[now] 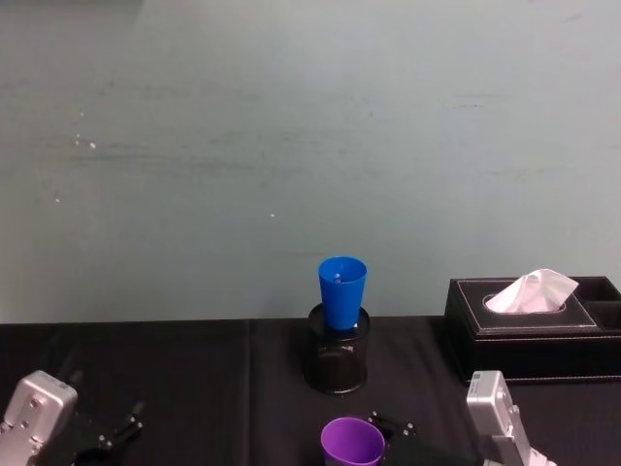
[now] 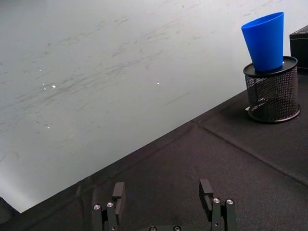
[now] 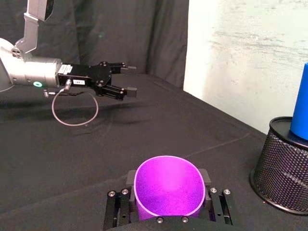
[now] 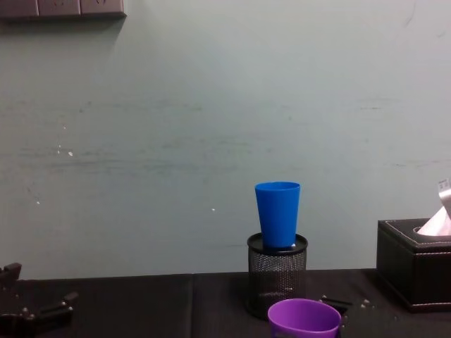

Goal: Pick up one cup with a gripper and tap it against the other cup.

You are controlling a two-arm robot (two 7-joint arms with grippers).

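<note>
The right pincer [image 3: 168, 211] pinches the purple cup [image 3: 168, 186] upright between its fingers, low over the bench [image 3: 96, 154]. Beyond it, the blue cup [image 1: 342, 291] sits upright on an upturned mesh pen holder [image 1: 339, 354]. The left pincer [image 2: 163, 209] hangs spread, well apart.

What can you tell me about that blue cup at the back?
The blue cup is a smooth, plain, tapered cup, plastic by its look. It stands upright with its mouth up and its narrow base resting on the flat top of an upturned black wire-mesh pen holder on the black table. Only the holder touches it; both grippers are away from it.
</note>
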